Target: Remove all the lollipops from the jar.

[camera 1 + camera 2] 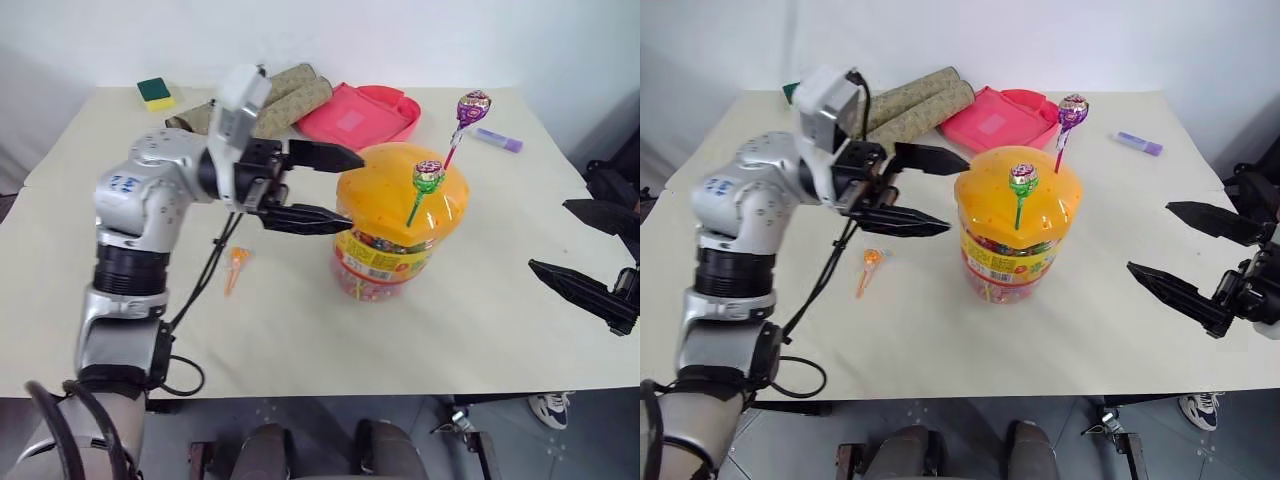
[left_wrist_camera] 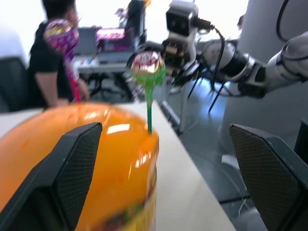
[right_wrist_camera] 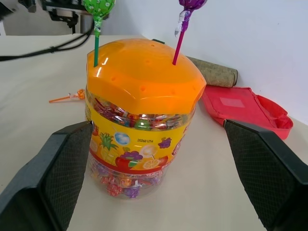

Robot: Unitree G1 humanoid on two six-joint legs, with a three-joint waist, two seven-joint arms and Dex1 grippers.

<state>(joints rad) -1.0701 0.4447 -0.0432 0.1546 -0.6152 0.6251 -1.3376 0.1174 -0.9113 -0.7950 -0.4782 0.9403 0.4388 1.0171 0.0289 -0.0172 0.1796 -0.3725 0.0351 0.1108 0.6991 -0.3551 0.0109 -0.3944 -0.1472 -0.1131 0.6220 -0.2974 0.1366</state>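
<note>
Orange-lidded jar (image 1: 400, 225) stands mid-table with the green lollipop (image 1: 427, 177) and purple lollipop (image 1: 472, 105) stuck in its lid; the orange lollipop (image 1: 237, 262) already lies on the table beside it. Left gripper (image 1: 335, 187), jaws spread and empty, hovers level just beside the lid; it should straddle the green stick below the head, pinch, then lift straight up. Right gripper (image 1: 1185, 255) waits open near the table's right edge.

A lab or office workspace is suggested: a plain white table (image 1: 480, 330) is set against a white wall (image 1: 400, 40), and a seated person (image 2: 50, 62), desks with screens (image 2: 108, 36) and office chairs are seen behind.
</note>
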